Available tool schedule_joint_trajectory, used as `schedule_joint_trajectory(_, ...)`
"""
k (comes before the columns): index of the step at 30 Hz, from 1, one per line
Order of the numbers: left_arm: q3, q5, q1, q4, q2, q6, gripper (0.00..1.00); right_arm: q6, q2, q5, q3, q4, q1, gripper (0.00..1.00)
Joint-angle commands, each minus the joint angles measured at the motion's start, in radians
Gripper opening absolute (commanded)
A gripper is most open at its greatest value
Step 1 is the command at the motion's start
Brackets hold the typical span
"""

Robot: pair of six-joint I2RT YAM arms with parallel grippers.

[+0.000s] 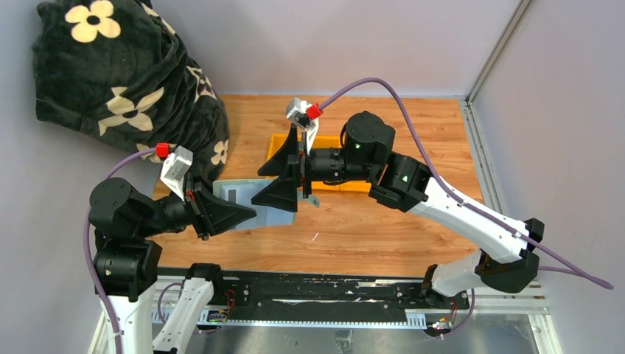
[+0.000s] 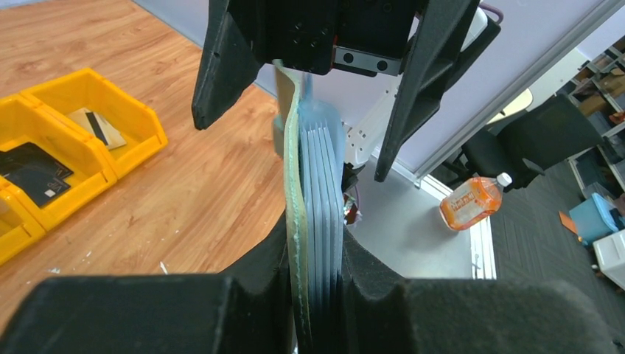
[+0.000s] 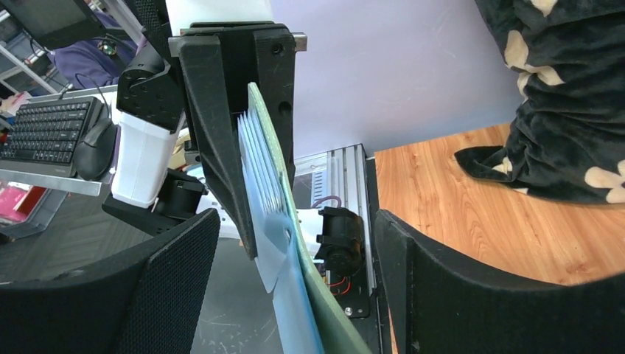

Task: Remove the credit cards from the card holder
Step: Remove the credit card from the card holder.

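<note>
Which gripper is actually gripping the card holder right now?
The left gripper: its jaws are shut on the card holder. The right gripper only straddles it, jaws wide with gaps on both sides.

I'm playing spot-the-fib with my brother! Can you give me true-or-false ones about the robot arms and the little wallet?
1. The left gripper is clamped on the card holder. True.
2. The right gripper is squeezed shut on it. False: its jaws stand open, one on either side of the holder.
3. The yellow tray has things in it. True: black cards and a tan card.
4. The holder lies flat in the tray. False: the left gripper holds it up on edge.
5. The flowery blanket is red. False: it is black with cream flowers.
</note>
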Motion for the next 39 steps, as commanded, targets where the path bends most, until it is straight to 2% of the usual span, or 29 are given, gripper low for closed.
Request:
schedule_joint_trajectory(1,0.001,0.015,-0.005,0.000,-0.006,0.013,0.00,-0.050,0.053,0.025,0.071,-0.016,0.045,0.81)
schedule_joint_trajectory(5,0.014,0.021,-0.005,0.001,-0.008,0.008,0.00,-0.018,0.090,0.107,0.110,-0.053,0.046,0.80)
schedule_joint_trajectory(7,0.016,0.022,-0.005,0.001,-0.012,0.009,0.00,-0.003,0.094,0.143,0.095,-0.043,0.045,0.68)
schedule_joint_trajectory(10,0.025,0.023,-0.005,-0.011,-0.015,0.020,0.00,0.010,0.087,0.178,0.079,-0.055,0.035,0.45)
schedule_joint_trajectory(13,0.041,0.025,-0.005,-0.016,-0.012,0.020,0.00,0.023,0.051,0.187,0.032,-0.047,0.004,0.32)
schedule_joint_trajectory(17,0.042,0.035,-0.005,0.008,-0.010,-0.015,0.14,0.023,-0.016,0.191,-0.060,-0.007,-0.014,0.24)
schedule_joint_trajectory(21,0.022,0.062,-0.005,0.116,-0.017,-0.126,0.28,0.028,-0.053,0.192,-0.108,0.015,-0.019,0.08)
schedule_joint_trajectory(24,0.005,0.077,-0.005,0.219,-0.020,-0.233,0.31,0.031,-0.058,0.175,-0.123,0.022,-0.020,0.01)
schedule_joint_trajectory(28,0.003,0.091,-0.005,0.280,-0.011,-0.318,0.30,0.024,-0.069,0.165,-0.142,0.023,-0.021,0.00)
schedule_joint_trajectory(31,0.003,0.100,-0.005,0.282,0.006,-0.333,0.24,0.019,-0.092,0.161,-0.172,0.028,-0.031,0.00)
schedule_joint_trajectory(37,0.001,0.105,-0.005,0.272,0.027,-0.339,0.19,-0.023,-0.188,0.126,-0.254,0.054,-0.041,0.00)
schedule_joint_trajectory(39,-0.002,0.097,-0.005,0.273,0.024,-0.339,0.17,-0.035,-0.213,0.100,-0.276,0.055,-0.043,0.09)
